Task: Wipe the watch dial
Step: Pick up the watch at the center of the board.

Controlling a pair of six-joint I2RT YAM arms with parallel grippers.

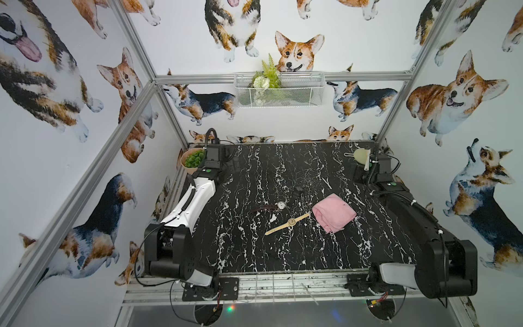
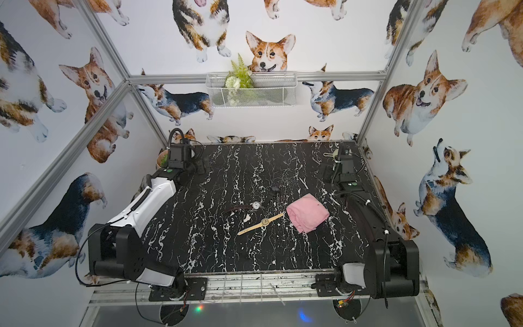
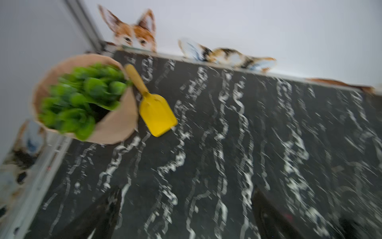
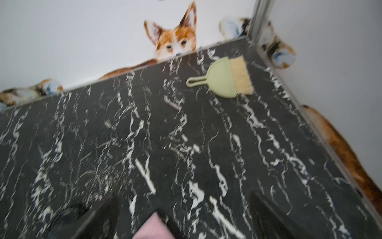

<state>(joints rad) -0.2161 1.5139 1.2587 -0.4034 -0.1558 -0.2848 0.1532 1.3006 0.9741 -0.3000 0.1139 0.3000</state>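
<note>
Three watches lie mid-table in both top views: a black one (image 1: 297, 192), a brown-strapped one with a silver dial (image 1: 281, 205), and a tan-strapped one with a gold dial (image 1: 290, 222). A folded pink cloth (image 1: 334, 213) lies just right of them. My left gripper (image 3: 187, 207) stands open over bare table at the back left, far from the watches. My right gripper (image 4: 186, 211) stands open at the back right, holding nothing. In the right wrist view a corner of the pink cloth (image 4: 153, 227) shows between its fingers (image 4: 264, 213), apart from them.
A paper pot of green leaves (image 3: 115, 124) and a yellow scoop (image 3: 155, 111) sit at the back left corner. A green hand brush (image 4: 225, 79) lies at the back right corner. A wire basket (image 1: 300, 93) hangs on the back wall.
</note>
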